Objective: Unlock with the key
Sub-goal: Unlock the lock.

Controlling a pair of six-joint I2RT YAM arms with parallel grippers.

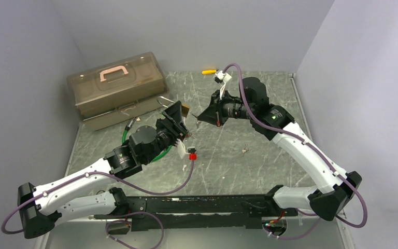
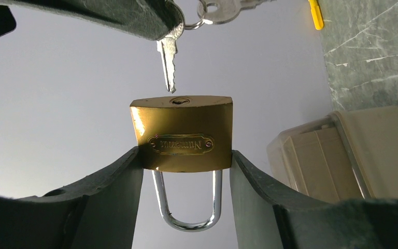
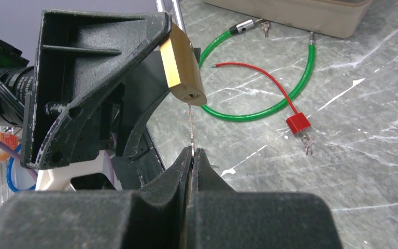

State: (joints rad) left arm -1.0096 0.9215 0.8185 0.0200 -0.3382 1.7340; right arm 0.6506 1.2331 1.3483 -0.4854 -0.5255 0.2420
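Note:
My left gripper (image 2: 185,155) is shut on the brass padlock (image 2: 181,132), squeezing its body from both sides, with the steel shackle (image 2: 189,218) hanging closed between the fingers. The keyhole (image 2: 180,100) faces my right gripper (image 3: 192,151), which is shut on the silver key (image 3: 190,129). The key (image 2: 168,65) points at the lock's keyhole face, its tip just short of the hole and slightly to one side. From above, the padlock (image 1: 185,110) and both grippers meet over the middle of the table, off its surface.
A tan toolbox (image 1: 116,88) stands at the back left. Below the grippers a green cable loop (image 3: 269,98) and a red wire with a small red lock (image 3: 298,124) lie on the table. A yellow item (image 1: 209,71) lies by the back wall, and a small metal piece (image 1: 245,150) lies mid-table.

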